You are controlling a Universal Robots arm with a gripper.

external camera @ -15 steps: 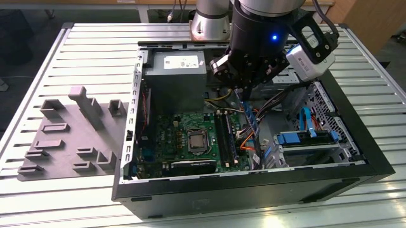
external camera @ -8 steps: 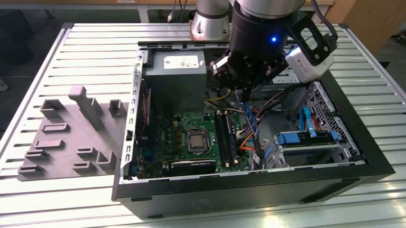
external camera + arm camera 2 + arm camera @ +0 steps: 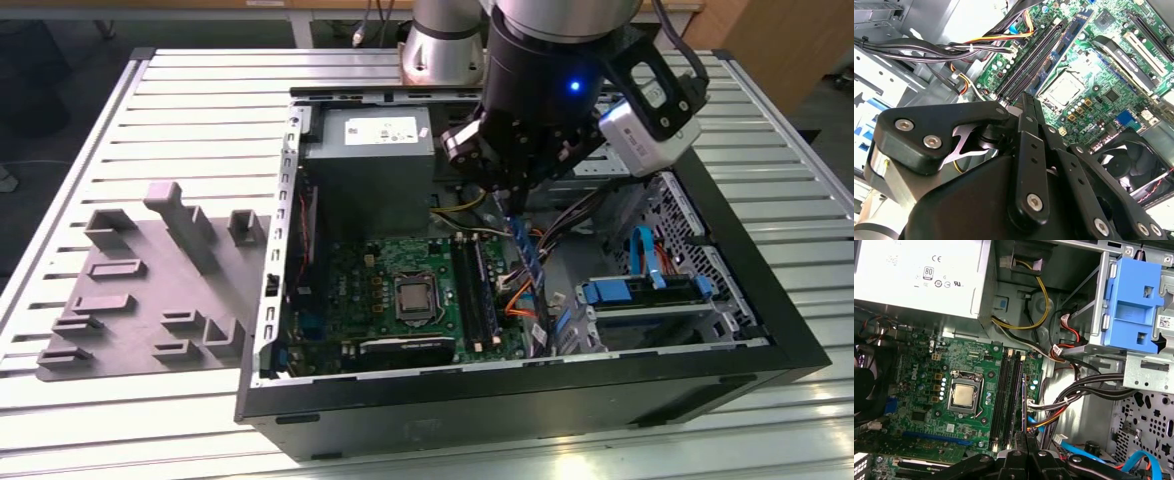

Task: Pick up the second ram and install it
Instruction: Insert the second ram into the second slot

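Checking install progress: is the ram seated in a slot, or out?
Out. The gripper is shut on the ram, holding it edge-on above the motherboard; the black slots beside it look empty.

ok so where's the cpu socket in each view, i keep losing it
Exterior view: the cpu socket sits in the middle of the motherboard, on the exterior view's left of the long black slots.
First wrist view: it is the silver square alongside those slots.
Second wrist view: it is the silver square just past the gripper, next to the slots.
Shared landmark: the long black slots run right beside it.
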